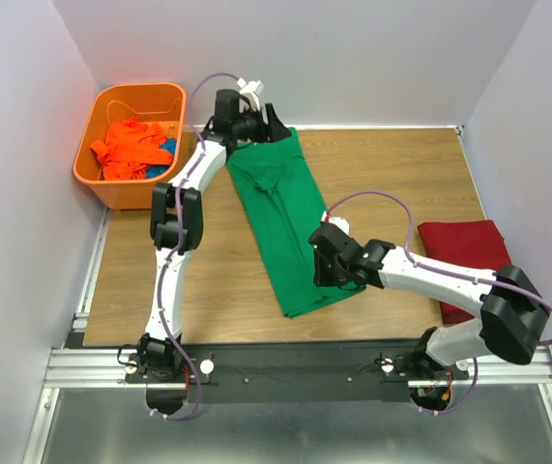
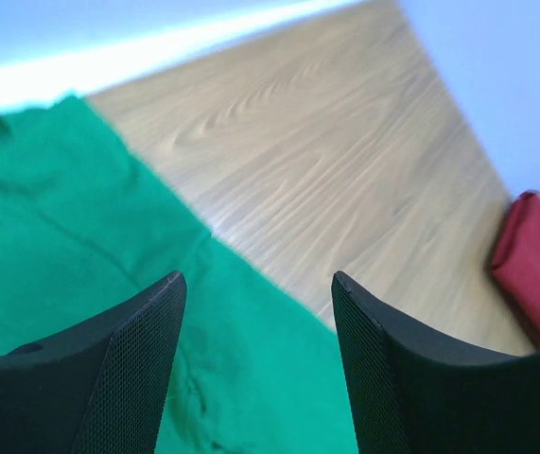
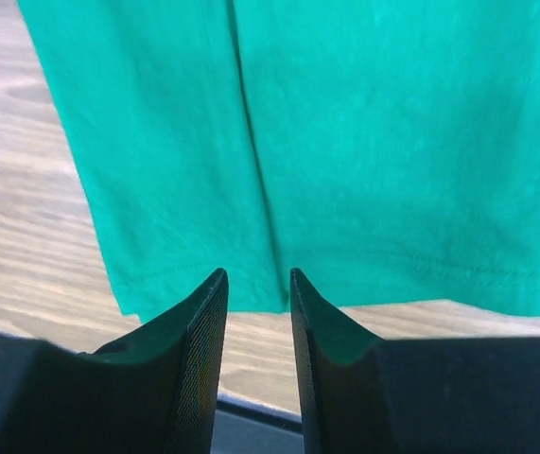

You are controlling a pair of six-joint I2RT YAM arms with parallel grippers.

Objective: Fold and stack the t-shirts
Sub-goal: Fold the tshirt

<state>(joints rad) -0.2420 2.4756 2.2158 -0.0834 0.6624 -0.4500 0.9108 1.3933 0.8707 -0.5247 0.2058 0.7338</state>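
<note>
Right gripper (image 3: 258, 276): jaws parted by a narrow gap, nothing clamped between them. It is positioned over the near hem of the green t-shirt (image 1: 280, 208), and cloth and bare table (image 1: 392, 174) show through the gap. Left gripper (image 2: 258, 279): jaws spread wide, nothing held. It is positioned above the far end of the green t-shirt, and its fingers (image 2: 132, 359) frame cloth and wood below. The green t-shirt lies flat on the table as a long, narrow strip folded lengthwise. It runs on a slight diagonal from the far end, under the left gripper, to the near hem, under the right gripper. A lengthwise fold line is visible in the right wrist view. The dark red t-shirt (image 1: 469, 251) lies folded on the table, well apart from the green t-shirt on the right arm's side. The orange t-shirt (image 1: 130, 150) lies crumpled in the orange basket (image 1: 121, 193), which stands beyond the green t-shirt's far end on the left arm's side.
</note>
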